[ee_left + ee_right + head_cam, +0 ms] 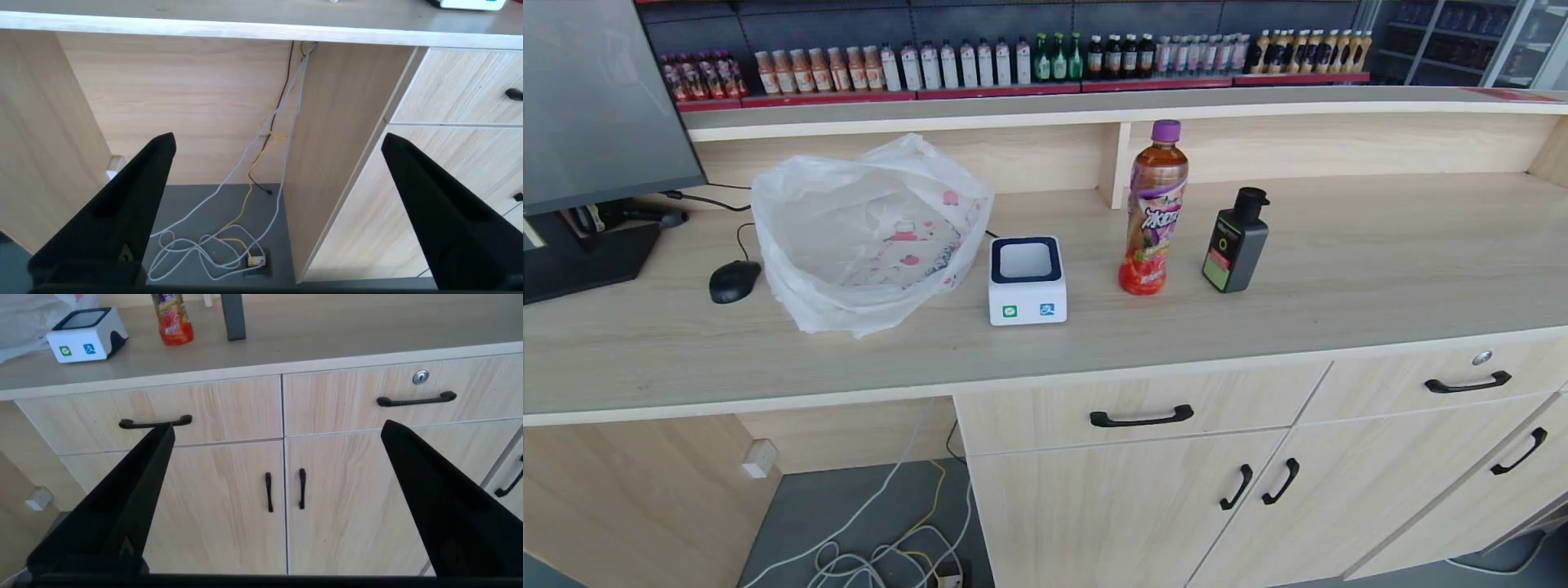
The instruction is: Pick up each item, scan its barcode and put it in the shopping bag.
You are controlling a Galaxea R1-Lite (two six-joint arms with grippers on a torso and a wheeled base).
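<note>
Starting nearest: left fingers (pixel 122 212) low before the open bay under the table (pixel 1339 269), spread wide, released, holding nothing. Beyond them, on the floor of that bay, a tangle of white and yellow cables (pixel 212 245), some strands rising along the back panel. Right fingers (pixel 122 506) also low, spread wide, released and empty, facing the cabinet front: drawers (pixel 1029 416) with black handles, a keyhole on the right-hand one, paired doors (pixel 1111 506) beneath.

Moving up onto the table top. Closest to its front edge, a white box scanner (pixel 1027 282), dark-framed window facing up. Just beside it, toward the robot's left, the shopping bag (pixel 866 237): translucent white plastic with red print, standing open and slumped, mouth upward; touching the scanner or only very near it, cannot tell. On the scanner's other side, apart from it, a tea bottle (pixel 1153 212), upright, purple cap, orange drink. Near that, farther to the robot's right and not touching, a dark bottle (pixel 1235 241) with a black cap, also upright. Both items on the table, neither in the bag.

Left of the bag, a black mouse (pixel 734 281), cord trailing back toward a dark monitor (pixel 596 90) at the left edge. Farther back, a raised wooden ledge (pixel 1258 102); behind it, a store shelf (pixel 1013 61) lined with rows of bottles.
</note>
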